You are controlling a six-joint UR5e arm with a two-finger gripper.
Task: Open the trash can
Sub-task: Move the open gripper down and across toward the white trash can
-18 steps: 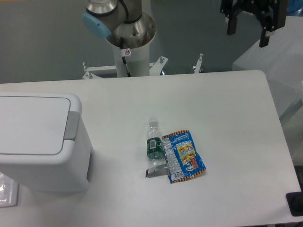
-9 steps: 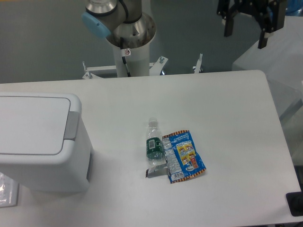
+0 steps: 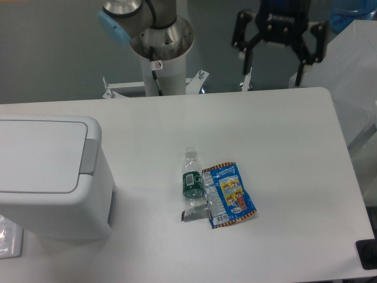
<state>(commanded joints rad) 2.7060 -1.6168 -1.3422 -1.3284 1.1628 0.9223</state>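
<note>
The trash can (image 3: pixel 50 177) is a large boxy white bin at the left of the table. Its flat recessed lid (image 3: pixel 36 154) lies shut, with a grey hinge strip (image 3: pixel 88 156) on its right side. My gripper (image 3: pixel 274 63) hangs high above the table's far edge, right of centre, far from the can. Its two black fingers (image 3: pixel 301 65) point down, spread wide, with nothing between them.
A small green-labelled bottle (image 3: pixel 192 180) lies in the middle of the table, next to a blue snack wrapper (image 3: pixel 230 194). The arm's base column (image 3: pixel 159 56) stands behind the far edge. A white box (image 3: pixel 353 65) sits off the table at the right.
My gripper has moved left and lower, from the top right corner to above the table's far edge. The trash can, bottle and wrapper have not moved.
</note>
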